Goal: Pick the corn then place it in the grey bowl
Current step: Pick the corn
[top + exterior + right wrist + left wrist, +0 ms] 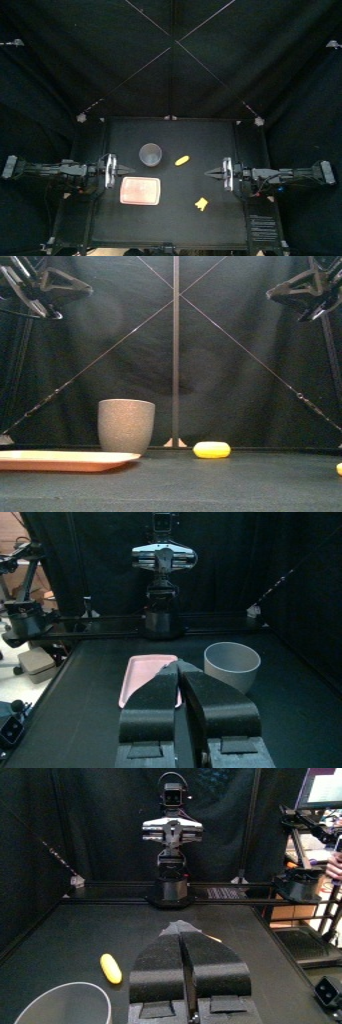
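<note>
You have the corn [183, 159], a short yellow cob, lying on its side just right of the grey bowl [151, 154], not touching it. The bowl, a tall cup, stands upright and empty.

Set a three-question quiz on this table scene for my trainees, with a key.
1. True or false: the corn already lies in the grey bowl.
2. What lies in front of the grey bowl, toward the front edge of the table? A) pink tray B) corn C) red cup
3. Fill in: the jaws of the left gripper and the right gripper are both ____.
Key: 1 false; 2 A; 3 shut.
</note>
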{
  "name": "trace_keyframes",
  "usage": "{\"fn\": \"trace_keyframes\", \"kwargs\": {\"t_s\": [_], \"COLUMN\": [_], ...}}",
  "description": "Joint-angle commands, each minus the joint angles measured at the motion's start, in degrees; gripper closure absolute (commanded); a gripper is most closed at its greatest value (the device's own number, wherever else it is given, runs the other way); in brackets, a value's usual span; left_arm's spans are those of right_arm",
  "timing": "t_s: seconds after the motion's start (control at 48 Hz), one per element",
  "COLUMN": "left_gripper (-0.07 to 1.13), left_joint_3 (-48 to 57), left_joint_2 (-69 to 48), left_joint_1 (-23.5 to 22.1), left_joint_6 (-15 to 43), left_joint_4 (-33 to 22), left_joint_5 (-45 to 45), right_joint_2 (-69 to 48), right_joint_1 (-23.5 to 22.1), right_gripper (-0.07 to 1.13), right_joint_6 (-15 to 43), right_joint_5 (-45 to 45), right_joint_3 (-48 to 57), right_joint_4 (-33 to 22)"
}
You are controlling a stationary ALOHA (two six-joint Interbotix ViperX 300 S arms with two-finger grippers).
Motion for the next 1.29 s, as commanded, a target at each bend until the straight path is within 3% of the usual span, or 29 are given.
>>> {"fn": "trace_keyframes", "kwargs": {"t_s": [0.021, 0.271, 0.458, 0.562, 0.792, 0.896, 1.062, 1.292], "left_gripper": [1.07, 1.09, 1.09, 1.09, 1.09, 1.09, 1.09, 1.09], "left_joint_3": [-1.7, -1.7, -1.3, -1.0, -0.4, -0.3, 0.2, 0.9], "left_joint_2": [-0.8, -1.9, -1.9, -1.9, -1.9, -1.9, -1.9, -2.0], "left_joint_1": [1.4, 2.0, 1.9, 1.9, 2.0, 2.0, 2.0, 2.0], "left_joint_6": [0.3, 0.2, 0.1, 0.2, 0.2, 0.1, 0.2, 0.1], "left_joint_4": [0.4, 0.7, 0.5, 0.6, 0.5, 0.5, 0.5, 0.5], "left_joint_5": [-0.8, -0.7, -0.4, -0.4, 0.4, 0.8, 1.1, 1.1], "right_joint_2": [2.5, 14.2, 25.0, 30.2, 42.6, 47.3, 52.8, 58.4], "right_joint_1": [-3.4, -11.8, -13.2, -13.1, -13.3, -13.4, -13.8, -17.6], "right_gripper": [1.04, 1.02, 0.94, 0.77, 0.20, 0.00, 0.01, 0.01], "right_joint_6": [0.0, -0.2, -0.5, -0.4, -0.9, -1.1, -1.2, -1.5], "right_joint_5": [1.3, 19.4, 26.4, 27.1, 30.1, 33.3, 37.7, 41.0], "right_joint_3": [-1.8, -10.5, -18.5, -21.1, -25.7, -28.4, -32.2, -36.6], "right_joint_4": [-0.4, -6.8, -12.7, -13.5, -14.2, -15.3, -18.4, -18.5]}}
